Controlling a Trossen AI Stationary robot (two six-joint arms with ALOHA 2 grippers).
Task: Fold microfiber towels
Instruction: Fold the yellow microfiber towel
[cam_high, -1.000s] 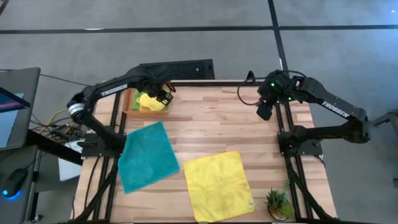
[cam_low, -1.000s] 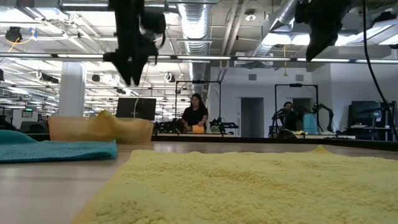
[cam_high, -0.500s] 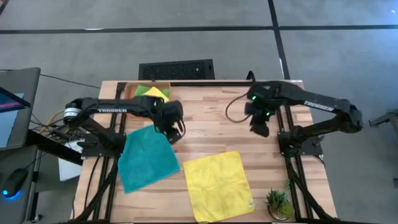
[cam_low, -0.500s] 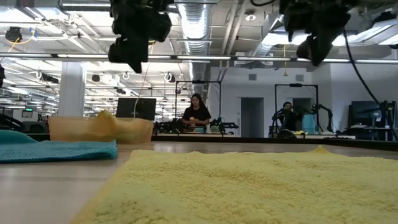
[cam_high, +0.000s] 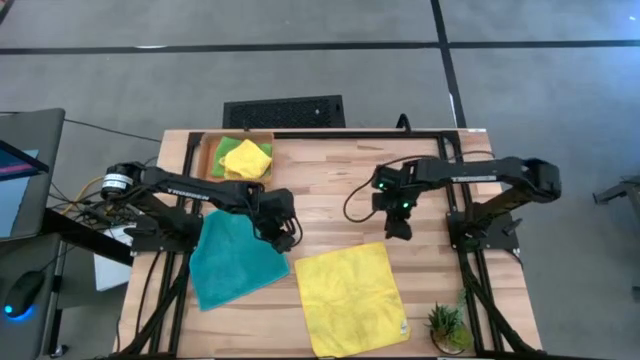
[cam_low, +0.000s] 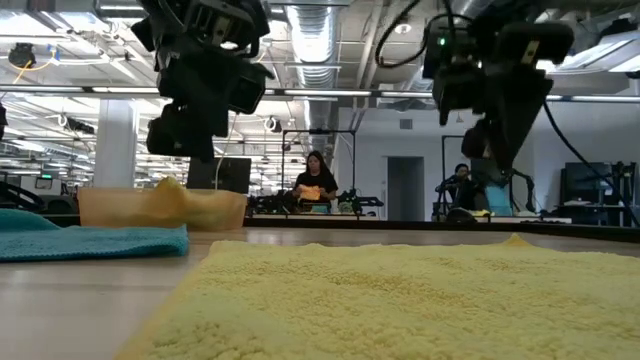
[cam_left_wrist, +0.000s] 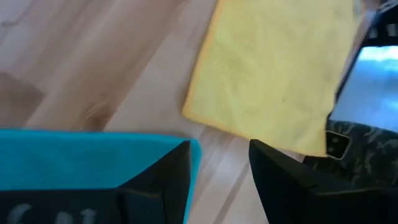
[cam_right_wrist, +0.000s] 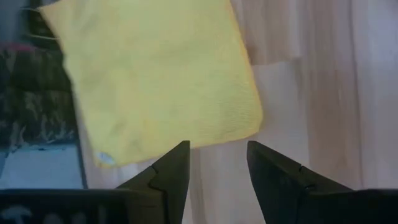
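A yellow towel (cam_high: 350, 297) lies flat on the table near its near edge; it also shows in the left wrist view (cam_left_wrist: 273, 74) and the right wrist view (cam_right_wrist: 155, 87). A teal towel (cam_high: 230, 260) lies flat to its left. A folded yellow towel (cam_high: 247, 158) rests on a lime green towel (cam_high: 222, 152) in the orange tray (cam_high: 208, 160) at the far left. My left gripper (cam_high: 283, 240) is open above the teal towel's right edge (cam_left_wrist: 196, 149). My right gripper (cam_high: 398, 230) is open above the bare table, just beyond the flat yellow towel's far edge.
A small potted plant (cam_high: 447, 326) stands at the table's near right corner. Bare wood (cam_high: 340, 190) lies between the tray and the two spread towels. People show in the room behind the table in the low view (cam_low: 313, 185).
My left gripper has left the tray and gone toward the near edge and right, coming down over the teal towel's right edge. My right gripper has gone from the far right toward the left and the near edge, down toward the flat yellow towel's far edge.
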